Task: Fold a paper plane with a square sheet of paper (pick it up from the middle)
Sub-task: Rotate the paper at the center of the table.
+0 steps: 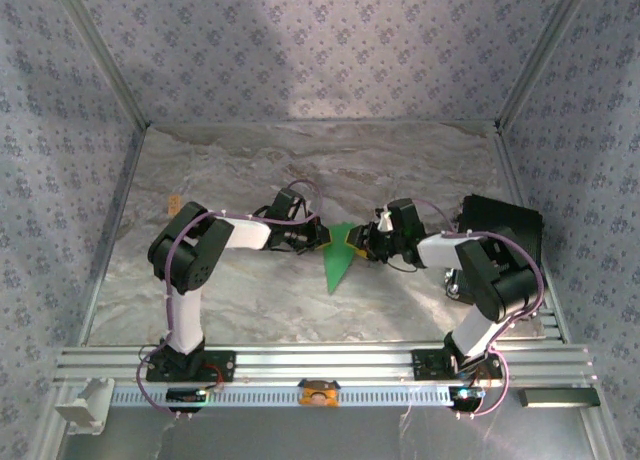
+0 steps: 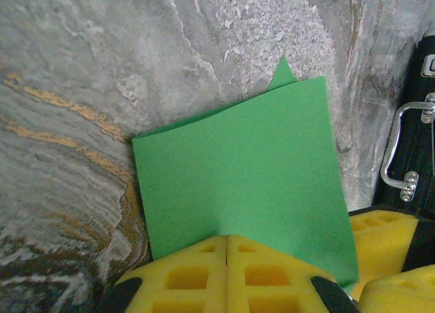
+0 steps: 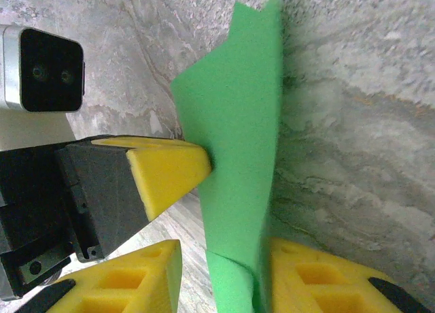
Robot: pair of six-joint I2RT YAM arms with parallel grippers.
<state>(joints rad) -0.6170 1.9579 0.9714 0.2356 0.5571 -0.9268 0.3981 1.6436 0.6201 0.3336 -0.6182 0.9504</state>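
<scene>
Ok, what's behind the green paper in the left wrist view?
Behind the thin folded green paper: grey marbled tabletop and a small green tip above its top edge. The rest is covered.

The grey marbled surface, streaked with tan veins, runs from 6 o'clock back to the rear wall. A black case sits at 3 o'clock on it; the left wrist view shows its silver metal handle. A small tan piece lies at 9 o'clock near the wall. Blue-grey patterned fabric walls close in three sides. At 6 o'clock a slotted aluminium rail crosses the near edge, with a small orange item at its middle and a white bracket at 7 o'clock.
</scene>
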